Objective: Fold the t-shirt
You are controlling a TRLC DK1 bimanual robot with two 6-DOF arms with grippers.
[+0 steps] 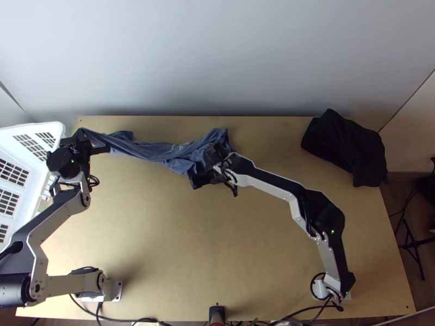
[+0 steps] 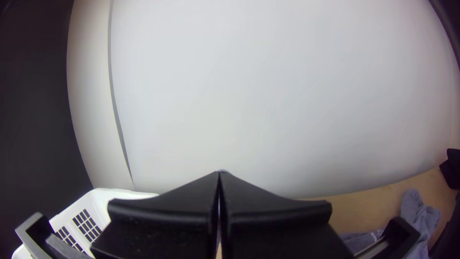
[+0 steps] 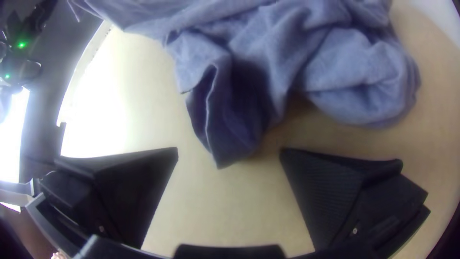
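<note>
Blue-grey t-shirt with small pale lettering, light tan wooden tabletop, white basket with dark grid-patterned openings, black cloth, pale grey wall

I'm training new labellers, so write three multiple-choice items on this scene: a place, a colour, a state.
1. Where does the black cloth lie?
A) in the white basket
B) at the far right of the table
C) by the left arm's base

2. What colour is the t-shirt?
A) red
B) yellow
C) blue

3. How is the right gripper?
A) open
B) shut on cloth
C) shut and empty

1 B: the top view shows it there.
2 C: its bunched folds are blue.
3 A: a wide gap parts its fingertips.
</note>
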